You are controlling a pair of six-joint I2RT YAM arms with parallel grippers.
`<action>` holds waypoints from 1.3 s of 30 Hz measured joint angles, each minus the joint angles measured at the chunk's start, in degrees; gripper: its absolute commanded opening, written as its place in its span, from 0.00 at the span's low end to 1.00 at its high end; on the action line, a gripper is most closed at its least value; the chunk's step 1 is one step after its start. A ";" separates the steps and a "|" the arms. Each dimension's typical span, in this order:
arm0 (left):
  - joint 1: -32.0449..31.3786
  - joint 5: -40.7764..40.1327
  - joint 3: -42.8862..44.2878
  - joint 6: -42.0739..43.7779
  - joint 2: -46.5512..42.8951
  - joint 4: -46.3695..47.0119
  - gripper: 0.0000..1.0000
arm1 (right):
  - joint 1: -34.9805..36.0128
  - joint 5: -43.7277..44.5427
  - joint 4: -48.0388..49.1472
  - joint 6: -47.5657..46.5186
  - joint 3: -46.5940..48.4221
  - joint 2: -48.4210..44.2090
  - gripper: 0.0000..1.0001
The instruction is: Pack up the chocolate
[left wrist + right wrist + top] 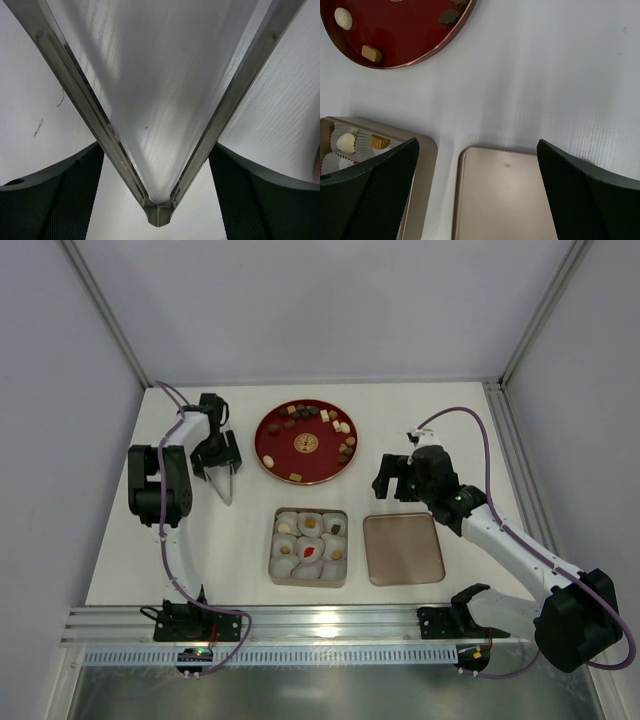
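Note:
The chocolate (305,420) is several small dark, tan and cream pieces on a red plate (262,445) at the back middle. More pieces, one of them red (310,551), sit in paper cups in the gold tin (277,570). My left gripper (217,468) is left of the plate. It holds metal tongs (159,210) by the hinge end, with a finger (75,200) against each tong arm, and the tongs are spread open. My right gripper (395,478) is open and empty above the tin's lid (505,195). The plate (410,45) and tin (422,165) also show in the right wrist view.
The flat gold lid (403,548) lies right of the tin. White walls and metal frame posts enclose the table. A metal rail (330,620) runs along the near edge by the arm bases.

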 measured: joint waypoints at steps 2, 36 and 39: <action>0.00 0.17 -0.22 0.11 0.00 0.00 0.88 | 0.00 0.02 0.00 0.00 -0.02 0.00 1.00; -13.68 6.49 -12.52 0.94 -44.26 -4.79 0.91 | 0.00 0.04 -4.61 -0.76 6.60 -5.35 1.00; -16.59 7.21 -17.29 -0.11 -48.98 -4.09 0.91 | 0.00 0.70 -6.12 -0.76 7.26 -7.87 1.00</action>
